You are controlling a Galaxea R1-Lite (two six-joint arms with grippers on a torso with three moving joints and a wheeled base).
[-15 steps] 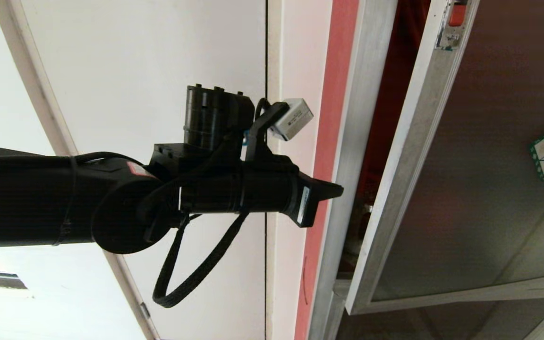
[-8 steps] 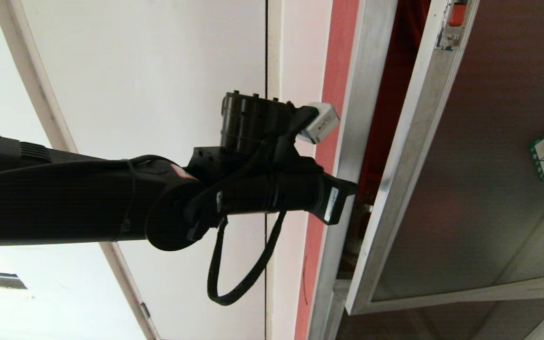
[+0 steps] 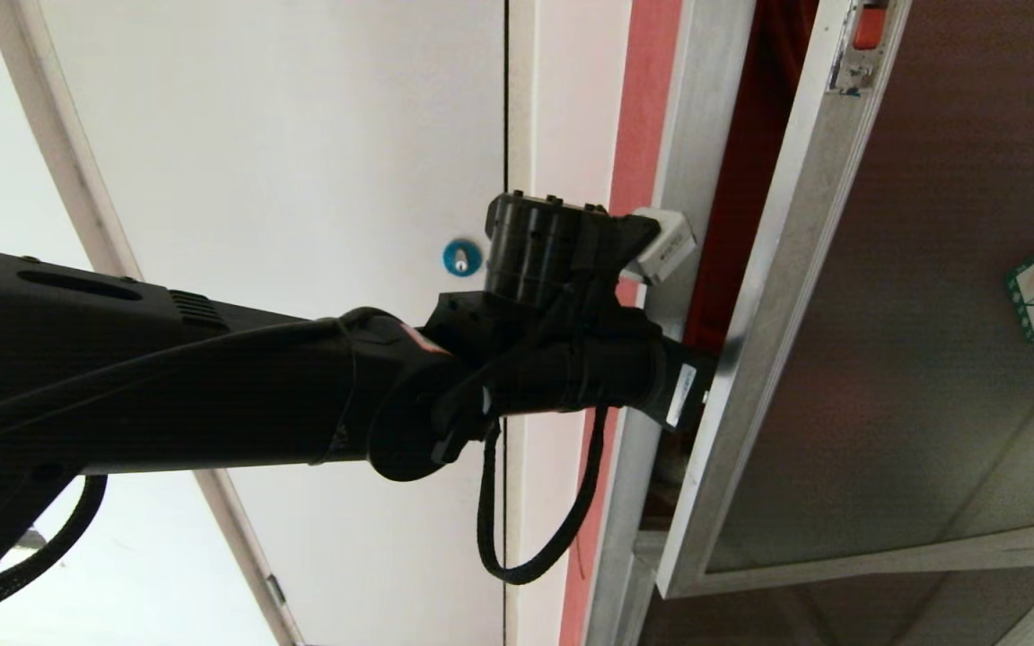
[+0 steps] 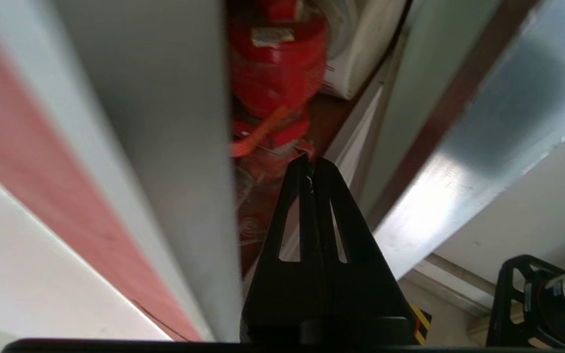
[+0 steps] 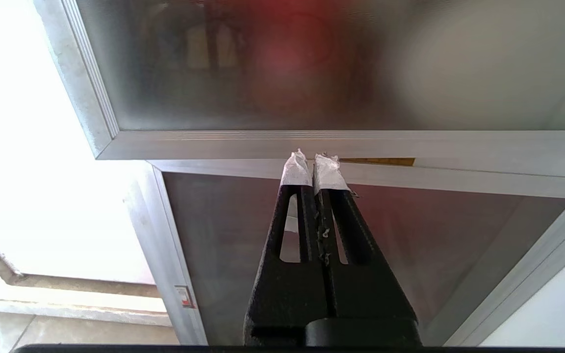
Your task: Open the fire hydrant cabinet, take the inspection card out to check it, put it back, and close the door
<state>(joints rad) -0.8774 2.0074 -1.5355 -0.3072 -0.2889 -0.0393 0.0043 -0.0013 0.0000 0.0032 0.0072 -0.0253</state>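
1. Our left gripper (image 4: 310, 162), clenched empty, sits in the gap between cabinet (image 3: 674, 135) frame and ajar door (image 3: 930, 314); the door hides its tip from our head.
2. Red valve (image 4: 275, 63) lies just ahead; we see no card.
3. Right gripper (image 5: 315, 164), clenched, faces the lower panel (image 5: 243, 235).

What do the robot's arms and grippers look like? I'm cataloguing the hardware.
The left arm is matte black and thick, with a looped black braided cable, a small white label and a pale boxy wrist camera. The left gripper has slim black tapered fingers with slots. The right gripper is alike, but its fingertips are wrapped in white tape.
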